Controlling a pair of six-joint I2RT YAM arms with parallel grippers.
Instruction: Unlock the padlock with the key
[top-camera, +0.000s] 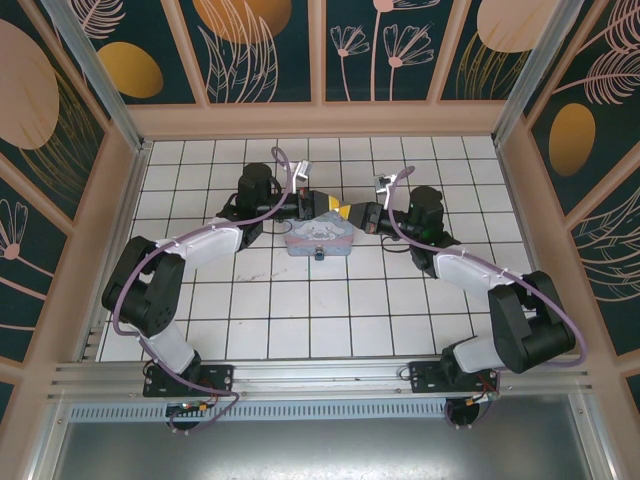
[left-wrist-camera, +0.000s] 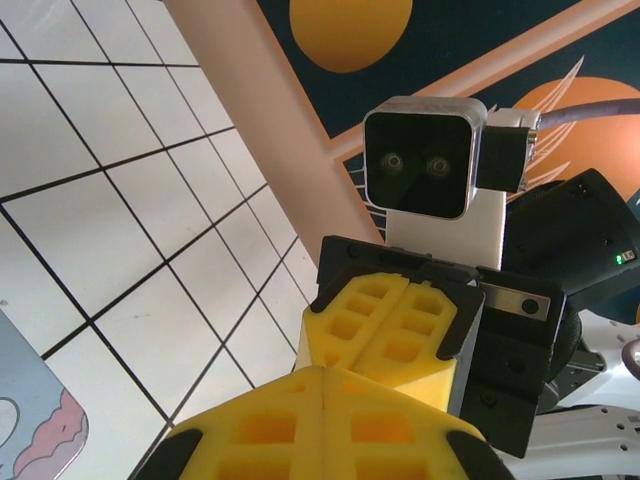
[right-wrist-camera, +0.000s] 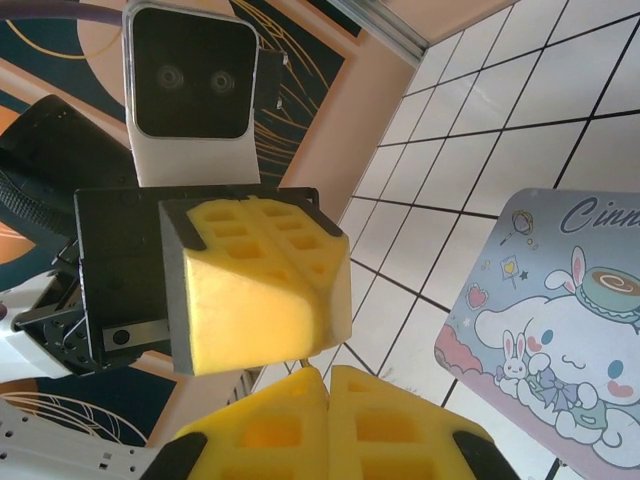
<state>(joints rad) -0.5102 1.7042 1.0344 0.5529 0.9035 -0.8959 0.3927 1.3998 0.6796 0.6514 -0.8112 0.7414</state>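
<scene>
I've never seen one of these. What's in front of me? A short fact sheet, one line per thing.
Setting: white tiled table, patterned walls around it
Left claw: shut
Right claw: shut
Position: the two claws are tip to tip, by the far edge of the cartoon tin
Held items: too hidden to tell

my arms: 2, left arm (top-camera: 160, 290) and right arm (top-camera: 520, 320) | my grippers: 2, left gripper (left-wrist-camera: 322, 385) and right gripper (right-wrist-camera: 328, 395) | wrist cameras I count: 2, left wrist camera (right-wrist-camera: 190, 80), right wrist camera (left-wrist-camera: 420, 160) | cartoon tin box (top-camera: 322, 234): 1 | padlock (top-camera: 320, 256): 1
</scene>
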